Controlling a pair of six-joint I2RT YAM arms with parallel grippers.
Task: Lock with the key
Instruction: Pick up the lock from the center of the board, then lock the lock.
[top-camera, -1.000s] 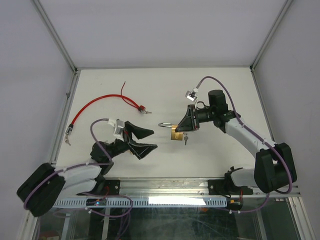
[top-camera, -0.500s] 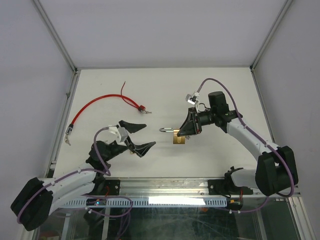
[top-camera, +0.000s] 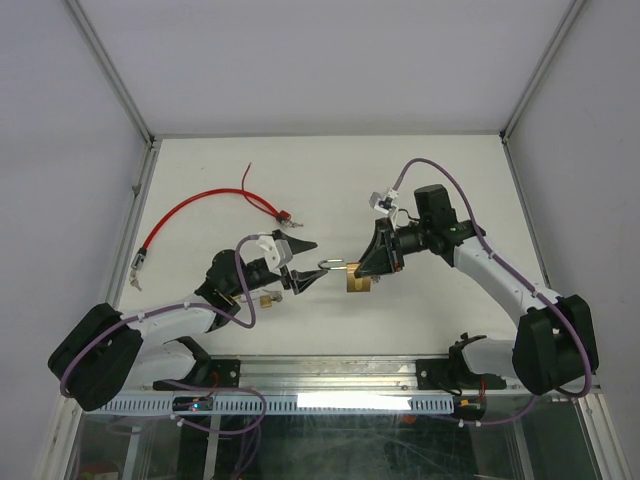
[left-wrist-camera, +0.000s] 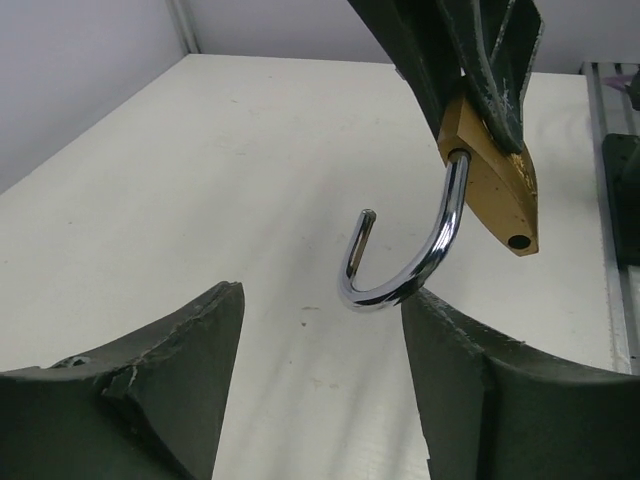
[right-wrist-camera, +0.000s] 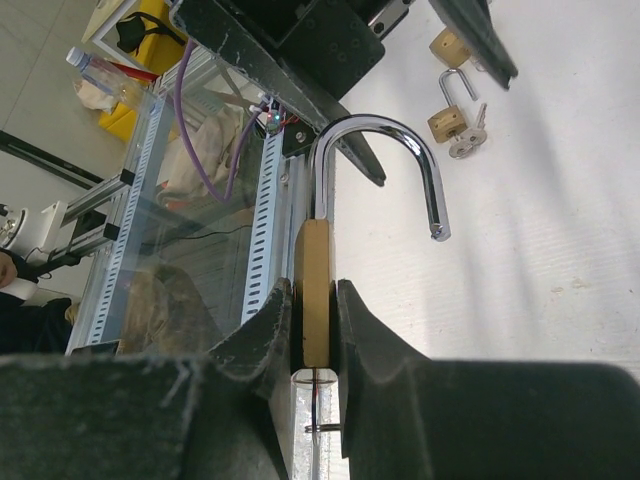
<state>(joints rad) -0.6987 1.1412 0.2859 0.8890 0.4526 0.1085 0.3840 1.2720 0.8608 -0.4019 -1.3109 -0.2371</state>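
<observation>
White desk (top-camera: 450, 180) fills most of the room in front of me, and two black and white arms reach in from its near edge. A long red cable (top-camera: 190, 210) curls by the far left corner, well away from the work.

The right tool (right-wrist-camera: 315, 300) is pinched tight on the brass padlock (left-wrist-camera: 490, 180) and holds it up off the desk, near the middle. The shiny shackle (left-wrist-camera: 400, 290) is open, and its hook points at the other arm.

The left tool (left-wrist-camera: 320, 310) is spread wide, with one finger on each side of the hook. One finger is right next to the bend, but I cannot tell if it touches.

A small padlock (right-wrist-camera: 452, 115) lies on the desk by the left arm, with a little key (right-wrist-camera: 468, 145) beside it.

I think the next move is to push the hook shut. If the push comes from the side, the hook's free end could miss the hole (left-wrist-camera: 518, 242) in the brass. A hard push could also twist the padlock in the right tool, or knock it loose so it drops on the desk. I can see that a key is in the big lock.
</observation>
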